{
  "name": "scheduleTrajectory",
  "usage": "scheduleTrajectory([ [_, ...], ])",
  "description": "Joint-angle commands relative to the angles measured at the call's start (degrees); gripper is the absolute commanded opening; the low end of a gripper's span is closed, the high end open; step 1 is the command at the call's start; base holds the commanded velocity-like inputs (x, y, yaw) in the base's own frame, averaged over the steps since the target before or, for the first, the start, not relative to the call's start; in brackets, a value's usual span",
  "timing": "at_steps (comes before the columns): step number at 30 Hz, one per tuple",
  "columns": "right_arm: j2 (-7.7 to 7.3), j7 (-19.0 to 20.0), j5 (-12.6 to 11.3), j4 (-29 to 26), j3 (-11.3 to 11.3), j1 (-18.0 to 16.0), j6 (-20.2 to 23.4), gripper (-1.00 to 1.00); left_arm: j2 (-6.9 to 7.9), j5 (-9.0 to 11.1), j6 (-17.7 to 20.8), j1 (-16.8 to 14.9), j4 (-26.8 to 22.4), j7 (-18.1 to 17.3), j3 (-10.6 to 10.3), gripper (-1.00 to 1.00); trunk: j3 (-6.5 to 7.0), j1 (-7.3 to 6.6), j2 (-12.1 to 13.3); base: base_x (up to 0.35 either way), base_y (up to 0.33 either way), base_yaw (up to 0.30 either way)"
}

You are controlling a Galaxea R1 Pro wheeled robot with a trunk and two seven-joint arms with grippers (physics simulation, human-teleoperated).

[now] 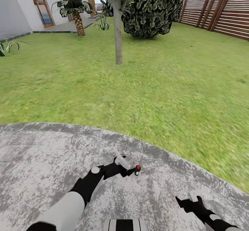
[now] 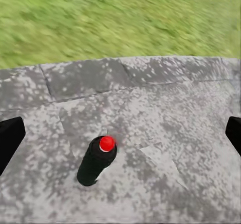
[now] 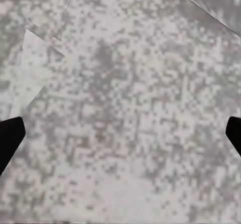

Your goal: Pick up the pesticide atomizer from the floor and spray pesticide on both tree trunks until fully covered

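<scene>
Pesticide atomizer (image 2: 97, 161), red dot on top, stands on the speckled stone paving (image 1: 41, 155) just ahead of the left end effector (image 1: 128, 170), whose fingers are spread wide and empty. The right end effector (image 1: 188, 200) hangs open over bare paving; one tree trunk (image 1: 118, 34) rises from the lawn (image 1: 173, 86) beyond.

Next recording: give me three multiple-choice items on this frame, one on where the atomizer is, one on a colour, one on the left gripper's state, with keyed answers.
1. Where does the pesticide atomizer stand?
A. on the lawn
B. on the speckled grey paving
C. beside the fence

2. What colour is the dot on top of the atomizer?
A. red
B. blue
C. yellow

3. What state is the left gripper in?
A. shut on the atomizer
B. shut and empty
C. open, atomizer ahead of its fingers and untouched

Answers: 1 B, the paving lies all round it, grass beyond. 2 A, the left wrist view shows a red cap. 3 C, both fingertips sit far apart at the picture's edges.
</scene>
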Motion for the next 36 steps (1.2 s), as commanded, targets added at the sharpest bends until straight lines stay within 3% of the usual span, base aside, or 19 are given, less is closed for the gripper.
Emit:
scheduleTrajectory([
  [1, -0.09, 0.80, -0.02, 0.00, 0.06, 0.00, -0.03, 1.00, 0.00, -0.14, -0.61, -0.06, 0.41, -0.40, -0.93, 1.00, 0.00, 0.00, 0.00, 0.000, 0.000, 0.000],
  [2, -0.20, 2.22, 0.02, 0.00, 0.28, 0.00, -0.17, 1.00, 0.00, -0.44, -2.25, -0.14, 1.22, -1.86, -3.08, 1.00, 0.00, 0.00, 0.00, 0.000, 0.000, 0.000],
  [3, -0.28, 2.73, 0.01, 0.00, 0.37, 0.00, -0.27, 1.00, 0.00, -0.56, -2.93, -0.17, 1.50, -2.91, -3.93, 1.00, 0.00, 0.00, 0.00, 0.000, 0.000, 0.000],
  [11, -0.63, 3.52, 0.07, 0.00, 0.62, 0.00, -0.19, 1.00, 0.00, -0.34, -4.10, -0.23, 1.99, -4.94, -5.04, 1.00, 0.00, 0.00, 0.00, 0.000, 0.000, 0.000],
  [14, -0.61, 3.53, 0.02, 0.00, 0.62, 0.00, -0.33, 1.00, 0.00, -0.27, -6.25, -0.23, 1.64, -4.93, -3.99, 1.00, 0.00, 0.00, 0.00, 0.000, 0.000, 0.000],
  [17, -0.54, 3.53, 0.03, 0.00, 0.67, 0.00, -0.40, 1.00, 0.29, -0.24, -11.87, -0.23, 1.43, -4.71, -0.77, 1.00, 0.00, 0.00, 0.00, 0.000, 0.000, 0.000],
  [21, -0.60, 2.72, 0.00, 0.00, 0.57, 0.00, -0.44, 1.00, 1.09, -0.34, -15.15, -0.23, 1.45, -4.55, 3.25, 1.00, 0.00, 0.00, 0.00, 0.000, 0.000, 0.000],
  [36, -0.08, -0.44, -0.01, 0.07, 0.60, 0.00, -0.35, 1.00, 1.11, -0.66, -16.13, -0.23, 1.96, -4.52, 4.33, 1.00, 0.00, 0.00, 0.00, 0.014, 0.000, -0.001],
])
